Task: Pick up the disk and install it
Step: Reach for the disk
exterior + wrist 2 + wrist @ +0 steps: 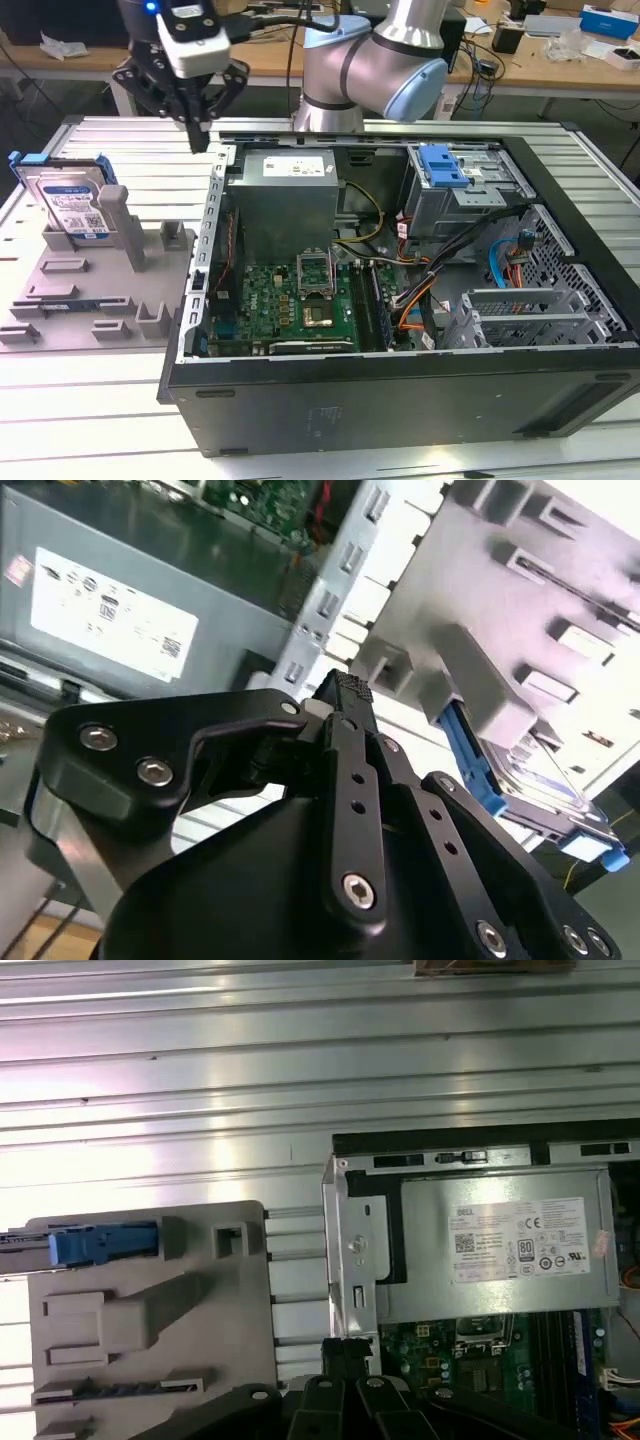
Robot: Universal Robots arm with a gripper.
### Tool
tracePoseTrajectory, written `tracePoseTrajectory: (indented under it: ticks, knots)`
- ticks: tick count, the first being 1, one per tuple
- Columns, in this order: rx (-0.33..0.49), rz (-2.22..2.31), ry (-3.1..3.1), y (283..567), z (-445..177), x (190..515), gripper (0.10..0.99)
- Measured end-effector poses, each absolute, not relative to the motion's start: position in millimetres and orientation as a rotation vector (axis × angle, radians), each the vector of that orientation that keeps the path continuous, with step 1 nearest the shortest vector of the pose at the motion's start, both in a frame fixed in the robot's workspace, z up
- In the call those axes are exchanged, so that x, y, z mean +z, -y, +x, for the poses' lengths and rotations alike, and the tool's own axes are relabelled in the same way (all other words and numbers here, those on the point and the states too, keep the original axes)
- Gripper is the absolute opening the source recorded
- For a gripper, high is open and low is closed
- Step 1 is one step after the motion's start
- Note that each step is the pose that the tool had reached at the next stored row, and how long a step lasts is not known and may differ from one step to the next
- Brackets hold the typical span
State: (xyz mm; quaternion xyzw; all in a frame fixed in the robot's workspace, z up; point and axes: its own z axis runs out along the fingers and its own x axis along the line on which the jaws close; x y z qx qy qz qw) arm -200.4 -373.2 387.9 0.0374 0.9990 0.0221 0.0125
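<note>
Silver disk [72, 200] is seated upright in grey fixture plate [100, 290]; tool [200, 143], clenched and empty, is held above computer case [380, 400] edge; a square, centred top-edge grasp is advised.

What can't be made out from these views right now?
- Disk, exterior view: lower corner hidden behind a post of the grey fixture plate.
- Disk, second wrist view: partly covered by the tool.
- Disk, first wrist view: seen edge-on, label face hidden.
- Drive cage, exterior view: inside hidden by its own walls.
</note>
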Motion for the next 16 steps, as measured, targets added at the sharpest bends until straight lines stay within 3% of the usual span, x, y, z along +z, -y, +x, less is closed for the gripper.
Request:
tracePoseTrajectory:
  ticks: [16]
  knots:
    - [0.069, 0.117, -3.114, 340, -293, 382, 0.106]
